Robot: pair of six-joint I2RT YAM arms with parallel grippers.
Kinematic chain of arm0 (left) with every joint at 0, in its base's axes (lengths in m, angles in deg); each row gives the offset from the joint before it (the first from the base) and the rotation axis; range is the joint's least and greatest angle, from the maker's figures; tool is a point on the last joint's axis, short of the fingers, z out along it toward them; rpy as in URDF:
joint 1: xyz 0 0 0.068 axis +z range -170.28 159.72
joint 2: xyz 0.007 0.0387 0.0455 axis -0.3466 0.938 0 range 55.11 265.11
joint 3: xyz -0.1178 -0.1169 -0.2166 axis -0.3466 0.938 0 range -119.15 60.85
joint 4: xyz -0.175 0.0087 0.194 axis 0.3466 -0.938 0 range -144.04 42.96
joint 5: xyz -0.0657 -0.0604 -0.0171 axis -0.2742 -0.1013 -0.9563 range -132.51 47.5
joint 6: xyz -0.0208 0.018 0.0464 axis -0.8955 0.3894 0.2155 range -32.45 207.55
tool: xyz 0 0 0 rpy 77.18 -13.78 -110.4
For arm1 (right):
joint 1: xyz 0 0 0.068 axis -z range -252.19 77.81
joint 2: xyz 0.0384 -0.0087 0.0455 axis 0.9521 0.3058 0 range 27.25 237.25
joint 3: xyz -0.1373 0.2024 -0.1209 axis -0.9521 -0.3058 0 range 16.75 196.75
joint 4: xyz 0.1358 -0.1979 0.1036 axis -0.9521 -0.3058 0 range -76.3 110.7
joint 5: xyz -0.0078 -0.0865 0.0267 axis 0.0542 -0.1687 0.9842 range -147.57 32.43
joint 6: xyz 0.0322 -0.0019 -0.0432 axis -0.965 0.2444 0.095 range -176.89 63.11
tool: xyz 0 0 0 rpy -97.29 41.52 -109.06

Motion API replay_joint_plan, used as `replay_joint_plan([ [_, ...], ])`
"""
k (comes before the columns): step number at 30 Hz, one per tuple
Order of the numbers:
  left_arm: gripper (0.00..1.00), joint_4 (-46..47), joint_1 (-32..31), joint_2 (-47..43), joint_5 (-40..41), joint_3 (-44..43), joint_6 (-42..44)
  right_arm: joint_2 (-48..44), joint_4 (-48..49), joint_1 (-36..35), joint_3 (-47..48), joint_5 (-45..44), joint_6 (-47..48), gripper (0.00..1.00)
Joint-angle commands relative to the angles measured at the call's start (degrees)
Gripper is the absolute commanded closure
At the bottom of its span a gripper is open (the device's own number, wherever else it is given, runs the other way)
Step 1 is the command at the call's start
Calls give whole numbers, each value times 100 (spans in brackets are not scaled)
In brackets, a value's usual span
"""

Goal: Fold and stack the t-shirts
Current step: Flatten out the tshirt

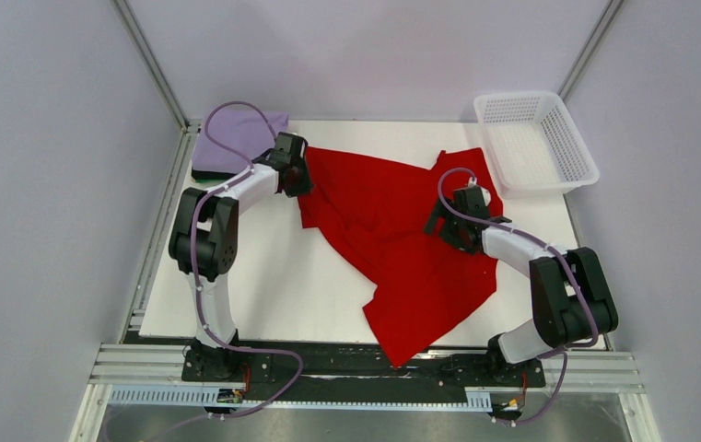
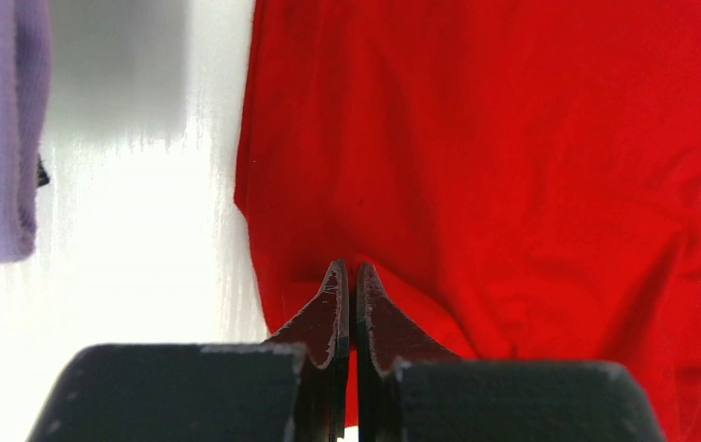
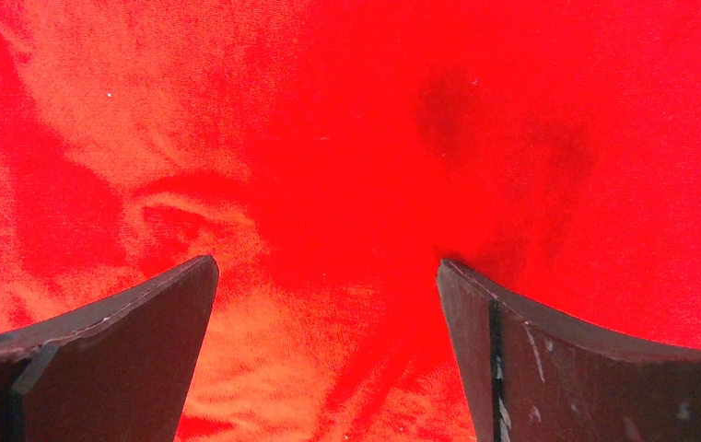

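Whether the closed left tool (image 2: 347, 273) pinches the red t-shirt (image 2: 512, 175) is unclear.

A flat white table (image 1: 263, 295) fills the middle. Plain pale grey walls stand close around it: one on the left (image 1: 52, 184), one at the far side (image 1: 374, 55), one on the right (image 1: 669, 138). A thin metal post runs up each far corner, left (image 1: 148, 60) and right (image 1: 590, 46). A silver metal rail (image 1: 144, 373) runs along the near edge. The light is soft and even, and the table shines bright.
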State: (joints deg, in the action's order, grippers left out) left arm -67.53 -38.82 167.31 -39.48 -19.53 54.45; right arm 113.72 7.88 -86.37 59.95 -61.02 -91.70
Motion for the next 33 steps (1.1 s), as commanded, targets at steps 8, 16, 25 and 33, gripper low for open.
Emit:
replay_joint_plan([
  [8, 100, -1059, -1104, -2082, 1347, 1300, -800, 265, -674, 34, -91, -198, 93, 0],
  [16, 100, -1400, -1883, -3241, 982, 2907, -1896, 293, -821, 38, -14, -258, 47, 0],
  [25, 81, -726, -2372, -3465, 385, 4070, -2422, 203, -1017, 54, 46, -332, -26, 0],
  [33, 7, -1328, -2373, -4008, 1257, 3553, -2106, -416, -1071, 48, -69, -278, 3, 0],
])
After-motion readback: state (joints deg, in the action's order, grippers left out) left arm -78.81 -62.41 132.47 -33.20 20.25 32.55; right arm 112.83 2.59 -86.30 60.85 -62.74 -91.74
